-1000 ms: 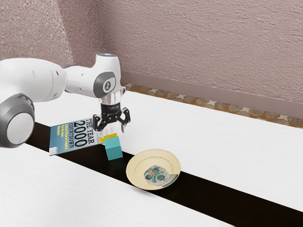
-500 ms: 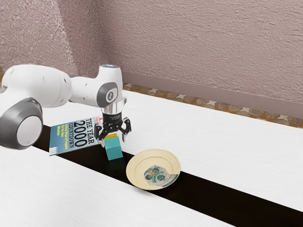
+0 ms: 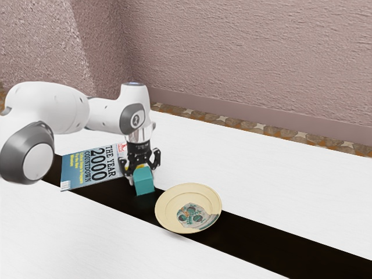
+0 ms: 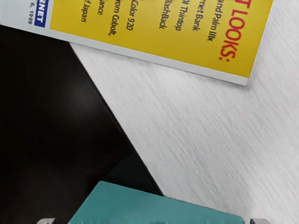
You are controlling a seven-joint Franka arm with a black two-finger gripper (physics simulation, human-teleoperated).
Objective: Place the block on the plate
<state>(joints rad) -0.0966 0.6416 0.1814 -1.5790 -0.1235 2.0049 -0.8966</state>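
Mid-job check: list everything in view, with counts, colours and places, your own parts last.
block: one, teal, under the gripper
plate: one, cream, block's side toward the exterior view's right
magazine: one, blue with yellow, opposite side
table: one, white, beneath everything
strip: one, black, along the table
wall: at least two faces, pinkish, behind the table
arm: one, white and grey, exterior view's left
gripper: one, black, at the block

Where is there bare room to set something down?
Bare patches: the white table between plate and wall; its near side, below the black strip in the exterior view; and the strip from the plate toward that view's right. Crowded: around the claw and block, with the magazine and plate close by.
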